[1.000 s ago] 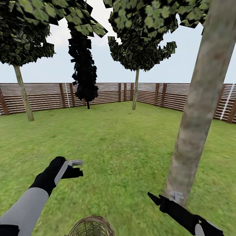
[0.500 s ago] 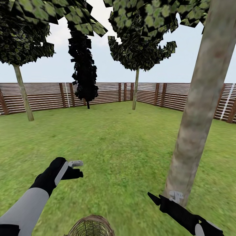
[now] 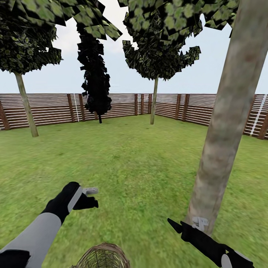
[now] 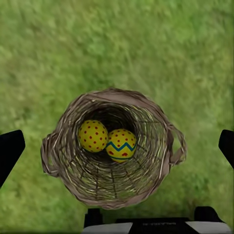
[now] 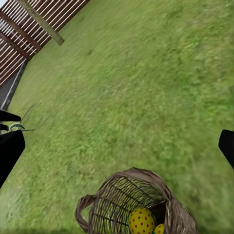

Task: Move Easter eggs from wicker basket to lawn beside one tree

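Observation:
The wicker basket (image 4: 114,151) stands on the lawn (image 3: 141,175), and its rim shows at the near edge of the head view (image 3: 104,257). Two Easter eggs lie inside: a red-dotted one (image 4: 93,135) and one with a blue zigzag band (image 4: 121,145). The third egg is out of view. My left gripper (image 3: 92,197) hangs open straight above the basket, its fingers (image 4: 9,148) spread wide. My right gripper (image 3: 175,225) is open too, low beside the base of the tree (image 3: 223,141), looking toward the basket (image 5: 136,202) and the dotted egg (image 5: 141,220).
A brown slatted fence (image 3: 48,108) encloses the garden. Two more leafy trees (image 3: 26,108) (image 3: 153,100) and a narrow, almost black tree (image 3: 96,74) stand by it. Open grass stretches between me and the fence.
My left gripper has shifted a little lower and to the right in the head view, nearer the basket. The right arm and the basket have not moved.

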Motion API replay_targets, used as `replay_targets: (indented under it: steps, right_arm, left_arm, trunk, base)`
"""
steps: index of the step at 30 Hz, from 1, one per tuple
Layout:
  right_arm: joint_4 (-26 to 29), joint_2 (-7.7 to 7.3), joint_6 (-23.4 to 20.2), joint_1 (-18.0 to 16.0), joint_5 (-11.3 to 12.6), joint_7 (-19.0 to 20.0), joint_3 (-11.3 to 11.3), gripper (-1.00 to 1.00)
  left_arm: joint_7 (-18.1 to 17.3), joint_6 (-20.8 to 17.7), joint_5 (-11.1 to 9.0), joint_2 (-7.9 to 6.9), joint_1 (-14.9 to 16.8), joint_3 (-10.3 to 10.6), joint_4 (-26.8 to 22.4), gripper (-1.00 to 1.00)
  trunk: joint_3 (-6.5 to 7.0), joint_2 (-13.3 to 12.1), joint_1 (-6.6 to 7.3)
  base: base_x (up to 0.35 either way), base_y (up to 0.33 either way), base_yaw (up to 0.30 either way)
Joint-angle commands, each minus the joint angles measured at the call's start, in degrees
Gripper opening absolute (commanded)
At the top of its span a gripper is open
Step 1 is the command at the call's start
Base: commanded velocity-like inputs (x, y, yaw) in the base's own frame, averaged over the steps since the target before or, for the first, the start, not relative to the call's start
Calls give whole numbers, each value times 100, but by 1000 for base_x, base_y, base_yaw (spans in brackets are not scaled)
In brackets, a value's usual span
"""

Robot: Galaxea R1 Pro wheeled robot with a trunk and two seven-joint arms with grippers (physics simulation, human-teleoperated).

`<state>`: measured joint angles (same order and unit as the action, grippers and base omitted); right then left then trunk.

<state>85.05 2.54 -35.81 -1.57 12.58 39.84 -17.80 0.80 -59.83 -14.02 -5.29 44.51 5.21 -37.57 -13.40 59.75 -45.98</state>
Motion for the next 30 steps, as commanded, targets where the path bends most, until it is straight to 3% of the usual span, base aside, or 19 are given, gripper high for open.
replay_targets:
  steps: [1,11,30]
  right_arm:
    - [3,7,-40,-4,25,15,-14,100]
    - [3,7,-40,-2,25,13,-13,100]
    - [3,9,-40,-3,25,15,-13,100]
  left_arm:
    - [8,-17,-23,2,8,31,16,100]
    - [8,-17,-22,20,13,33,53,100]
    - [17,-17,-14,43,182,33,535,100]
  trunk:
    - [-9,7,-1]
    - [-9,7,-1]
    - [-350,769,-419]
  base:
    - [0,0,0]
    - [0,0,0]
    - [0,0,0]
